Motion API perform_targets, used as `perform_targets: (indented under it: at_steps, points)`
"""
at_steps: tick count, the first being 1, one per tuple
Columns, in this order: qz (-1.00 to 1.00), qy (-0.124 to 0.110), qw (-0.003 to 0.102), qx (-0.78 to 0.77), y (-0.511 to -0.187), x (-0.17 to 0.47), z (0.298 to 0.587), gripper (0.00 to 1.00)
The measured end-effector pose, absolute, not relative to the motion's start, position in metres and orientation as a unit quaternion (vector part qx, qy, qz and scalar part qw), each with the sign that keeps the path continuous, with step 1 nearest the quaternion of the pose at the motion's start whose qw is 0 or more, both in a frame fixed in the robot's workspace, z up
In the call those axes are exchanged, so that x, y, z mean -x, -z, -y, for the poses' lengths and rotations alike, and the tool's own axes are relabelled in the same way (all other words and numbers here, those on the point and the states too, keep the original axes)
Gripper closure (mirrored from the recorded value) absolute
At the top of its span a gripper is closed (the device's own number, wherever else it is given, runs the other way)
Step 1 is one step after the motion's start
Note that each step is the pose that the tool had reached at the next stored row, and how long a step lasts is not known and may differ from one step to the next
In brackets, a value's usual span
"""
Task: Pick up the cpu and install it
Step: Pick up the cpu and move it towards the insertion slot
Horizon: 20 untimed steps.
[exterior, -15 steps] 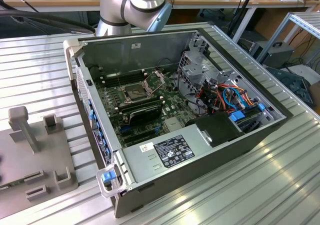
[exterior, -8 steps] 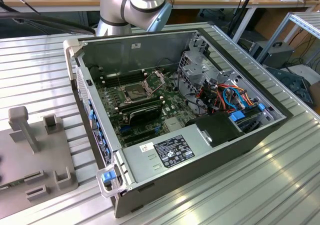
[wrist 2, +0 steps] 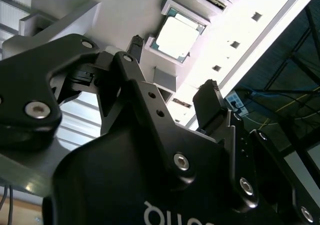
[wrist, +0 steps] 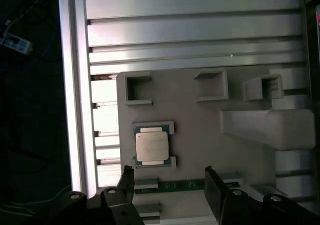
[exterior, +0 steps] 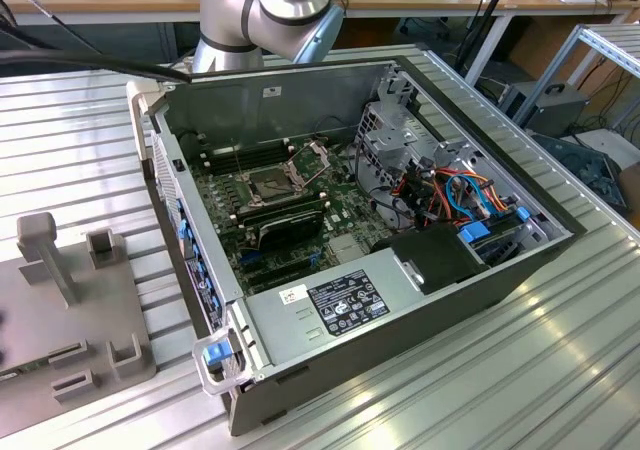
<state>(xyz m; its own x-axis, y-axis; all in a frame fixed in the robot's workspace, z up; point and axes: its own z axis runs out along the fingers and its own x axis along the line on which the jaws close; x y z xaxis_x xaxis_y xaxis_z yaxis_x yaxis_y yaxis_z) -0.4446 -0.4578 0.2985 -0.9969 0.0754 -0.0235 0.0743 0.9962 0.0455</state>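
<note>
Cpu position: I see one cpu (wrist: 151, 148) lying flat in a shallow nest on the grey fixture plate (wrist: 200, 135), which rests on the ribbed metal desk (wrist: 190, 35). It is well apart from the computer case (exterior: 270, 100).
Cpu facing: the metal top faces up towards the wrist cameras. The chip is square, so I find no long axis, and its edges run parallel to the plate's edges.
Cpu material: a smooth, pale silver-grey lid with a thin green border around it.
Pincer: the pincer (wrist: 167, 177) is released, with two black fingers (wrist: 215, 195) spread wide and nothing between them. It is near the cpu, and I see a gap between them.
Plate: one matte grey plate with several raised square-walled pockets and one tall block post (wrist: 265, 130).
Case: one open metal case, with a green motherboard (exterior: 340, 220) lying flat inside it.
Socket: one socket (exterior: 272, 182), with its shiny frame hinged up.
</note>
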Motion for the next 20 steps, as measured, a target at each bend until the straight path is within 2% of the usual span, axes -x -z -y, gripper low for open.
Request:
perform_targets:
  at_steps: [20]
  points:
    - [-0.999, -0.022, 0.013, -0.037, -0.268, 0.445, 0.458, 0.32]
